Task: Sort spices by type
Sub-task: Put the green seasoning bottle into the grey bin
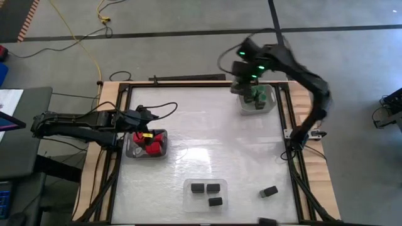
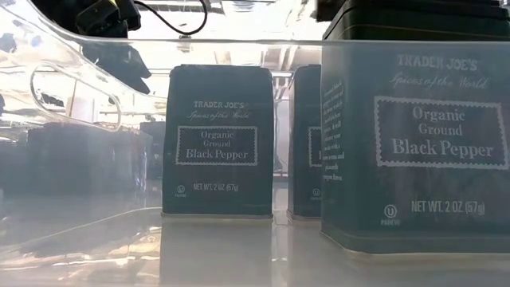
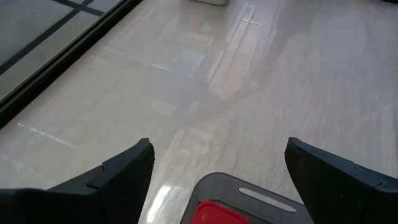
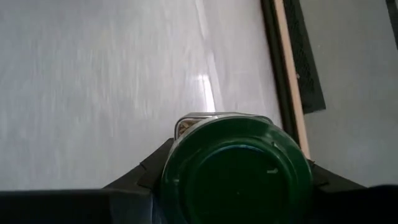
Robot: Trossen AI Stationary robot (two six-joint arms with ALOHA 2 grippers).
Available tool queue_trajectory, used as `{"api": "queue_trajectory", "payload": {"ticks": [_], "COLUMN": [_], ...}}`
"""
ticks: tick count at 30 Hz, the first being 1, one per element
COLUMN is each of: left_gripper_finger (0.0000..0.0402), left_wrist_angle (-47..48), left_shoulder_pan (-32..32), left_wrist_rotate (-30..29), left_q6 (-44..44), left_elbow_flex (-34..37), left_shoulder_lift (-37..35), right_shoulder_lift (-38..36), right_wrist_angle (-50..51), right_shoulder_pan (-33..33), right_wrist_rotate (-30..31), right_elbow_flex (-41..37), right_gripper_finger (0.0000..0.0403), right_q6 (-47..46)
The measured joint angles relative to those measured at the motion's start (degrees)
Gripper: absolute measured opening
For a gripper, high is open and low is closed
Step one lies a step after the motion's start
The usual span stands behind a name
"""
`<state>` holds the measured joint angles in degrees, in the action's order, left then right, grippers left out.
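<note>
The right hand (image 4: pixel 233 186) is positioned above the clear tray (image 1: pixel 271 100) at the far right corner of the counter (image 1: pixel 207 138). Its fingers are pinched on a round green-lidded jar (image 4: pixel 236 171); the right wrist view shows the dark green lid filling the space between the two fingers, with the counter surface and its wooden edge below. More green-lidded jars (image 1: pixel 254 99) sit inside that tray.

The left hand (image 1: pixel 143 120) is at the left side of the counter, over the far rim of a second clear tray (image 1: pixel 130 150). Its fingers (image 3: pixel 124 171) are spread wide with nothing between them. In the left wrist view a red blocky container (image 3: pixel 214 213) lies just below the open gap, inside the tray's grey rim. The tray holds several red blocky containers (image 1: pixel 149 144).

A third clear tray (image 1: pixel 187 198) sits near the front edge at centre. It holds three black rectangular boxes (image 1: pixel 207 188): two side by side and one nearer the front edge. The low view shows these through the tray wall, labelled as black pepper (image 2: pixel 217 143). One further black box (image 1: pixel 269 191) lies loose on the counter to the right of that tray, well apart from it.
</note>
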<state>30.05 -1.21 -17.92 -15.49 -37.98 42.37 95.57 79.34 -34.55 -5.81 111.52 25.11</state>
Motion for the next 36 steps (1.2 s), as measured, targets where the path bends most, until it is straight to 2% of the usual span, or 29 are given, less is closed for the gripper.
{"api": "queue_trajectory", "payload": {"ticks": [7, 10, 14, 20, 29, 36], "left_gripper_finger": [0.0347, 0.0347, 0.0347, 0.0347, 0.0347, 0.0347], "left_wrist_angle": [-0.04, -0.04, -0.03, -0.03, -0.01, -0.01], "left_shoulder_pan": [0.00, 0.00, 0.00, 0.00, 0.00, 0.00], "left_wrist_rotate": [0.01, -0.01, -0.12, -0.19, -0.36, -0.38], "left_q6": [-0.22, -0.22, 0.77, 1.49, 1.51, 0.80], "left_elbow_flex": [0.00, 0.00, 0.00, 0.00, 0.00, 0.00], "left_shoulder_lift": [0.00, 0.00, 0.00, 0.00, 0.00, 0.00], "right_shoulder_lift": [-16.94, -22.76, -26.49, -25.24, -19.92, -16.47], "right_wrist_angle": [-0.88, -5.84, -14.07, -18.61, -24.27, -27.10], "right_shoulder_pan": [-6.08, -8.78, -10.25, -10.14, -11.42, -14.20], "right_wrist_rotate": [-0.17, -0.37, -0.45, -1.43, -3.27, -3.33], "right_elbow_flex": [-20.88, -30.17, -39.83, -46.87, -51.00, -51.16], "right_gripper_finger": [0.0215, 0.0215, 0.0215, 0.0215, 0.0215, 0.0215], "right_q6": [5.94, 9.78, 11.83, 17.20, 23.24, 24.80]}}
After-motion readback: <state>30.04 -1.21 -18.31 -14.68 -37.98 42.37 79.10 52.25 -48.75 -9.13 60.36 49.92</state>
